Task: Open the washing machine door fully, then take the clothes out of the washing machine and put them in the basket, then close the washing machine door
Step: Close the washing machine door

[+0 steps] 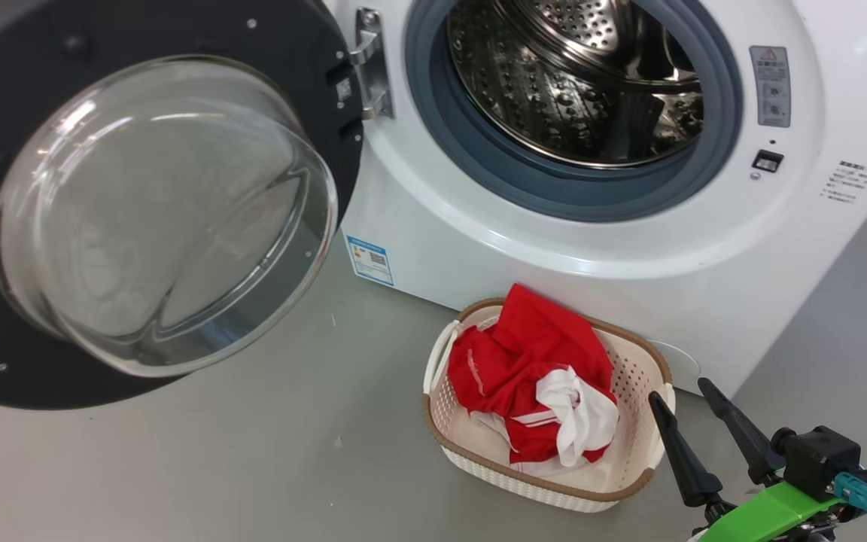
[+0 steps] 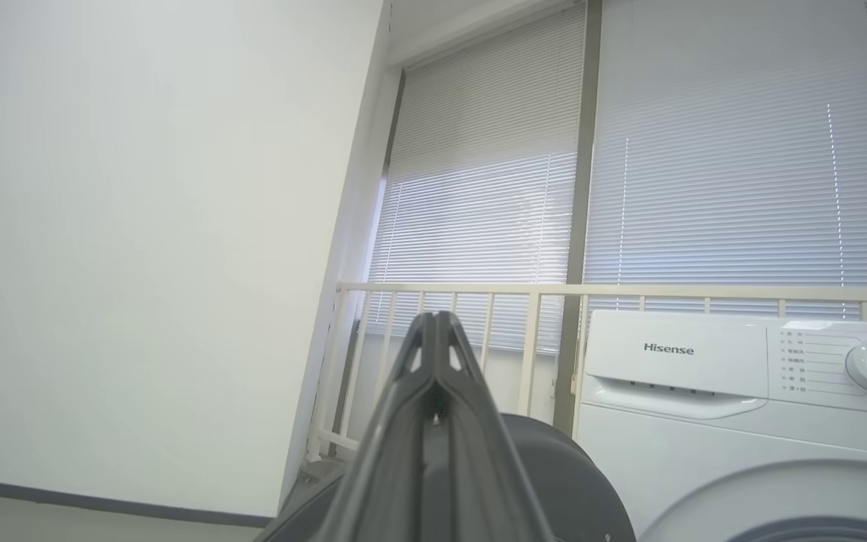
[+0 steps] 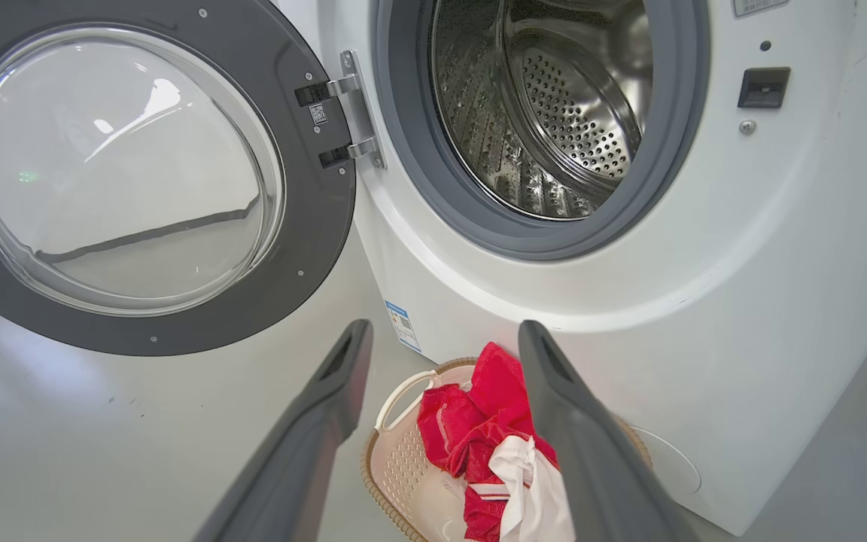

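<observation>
The washing machine door (image 1: 140, 30) stands swung wide open to the left, its glass bowl (image 1: 162, 218) bulging toward me. The washing machine (image 1: 554, 256) shows a bare steel drum (image 1: 576, 83). On the floor in front of it, the basket (image 1: 633, 376) holds the red and white clothes (image 1: 524, 361). My right gripper (image 1: 680, 389) hangs open beside the basket's right rim, with nothing between its fingers. In the right wrist view the right gripper (image 3: 445, 331) is above the clothes (image 3: 471, 421). My left gripper (image 2: 436, 320) is shut and empty, raised above the dark door (image 2: 561, 474).
Grey floor spreads left of and in front of the basket. In the left wrist view a white wall (image 2: 140, 226), a cream railing (image 2: 524, 290) and window blinds (image 2: 704, 150) stand behind the machine's control panel (image 2: 704, 354).
</observation>
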{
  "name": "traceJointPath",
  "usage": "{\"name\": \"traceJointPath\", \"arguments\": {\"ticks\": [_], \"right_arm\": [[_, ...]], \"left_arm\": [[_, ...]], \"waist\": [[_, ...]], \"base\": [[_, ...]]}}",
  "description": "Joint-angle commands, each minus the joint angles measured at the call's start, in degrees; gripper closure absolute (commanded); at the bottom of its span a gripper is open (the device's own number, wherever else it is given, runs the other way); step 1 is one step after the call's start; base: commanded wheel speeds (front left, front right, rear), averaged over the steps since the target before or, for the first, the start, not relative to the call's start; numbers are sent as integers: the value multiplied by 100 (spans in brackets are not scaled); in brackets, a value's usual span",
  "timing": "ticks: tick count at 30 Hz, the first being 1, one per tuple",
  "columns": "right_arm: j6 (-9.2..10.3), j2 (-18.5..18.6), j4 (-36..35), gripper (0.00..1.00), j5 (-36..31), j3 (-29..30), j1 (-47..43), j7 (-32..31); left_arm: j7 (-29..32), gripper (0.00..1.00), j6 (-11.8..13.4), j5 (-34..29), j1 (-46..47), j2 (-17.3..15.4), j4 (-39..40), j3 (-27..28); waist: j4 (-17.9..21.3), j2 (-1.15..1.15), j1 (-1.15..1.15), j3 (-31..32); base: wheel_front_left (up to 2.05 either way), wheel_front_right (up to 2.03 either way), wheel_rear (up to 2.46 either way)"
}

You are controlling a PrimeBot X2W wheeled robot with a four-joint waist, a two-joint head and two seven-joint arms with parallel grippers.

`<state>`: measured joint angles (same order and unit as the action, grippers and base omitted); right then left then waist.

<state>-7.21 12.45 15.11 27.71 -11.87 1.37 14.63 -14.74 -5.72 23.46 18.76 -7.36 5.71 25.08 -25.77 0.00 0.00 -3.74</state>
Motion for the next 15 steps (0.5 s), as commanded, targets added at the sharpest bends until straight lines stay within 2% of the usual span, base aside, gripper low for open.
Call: {"name": "traceJointPath", "arguments": {"ticks": [1, 4, 15], "right_arm": [[-28, 57, -149, 0, -17, -103, 114, 37], [-28, 58, -155, 0, -17, -104, 152, 37], [-28, 57, -199, 0, -28, -92, 246, 37]], "left_arm": [[-26, 100, -73, 78, 358, -394, 40, 316], [-26, 100, -139, 480, 1013, -825, -480, 658], [352, 100, -174, 1909, 2702, -2190, -3294, 941]], "waist": [[124, 0, 0, -83], [239, 0, 0, -158], [447, 0, 0, -412]], "base": [[0, 0, 0], [0, 0, 0], [0, 0, 0]]}}
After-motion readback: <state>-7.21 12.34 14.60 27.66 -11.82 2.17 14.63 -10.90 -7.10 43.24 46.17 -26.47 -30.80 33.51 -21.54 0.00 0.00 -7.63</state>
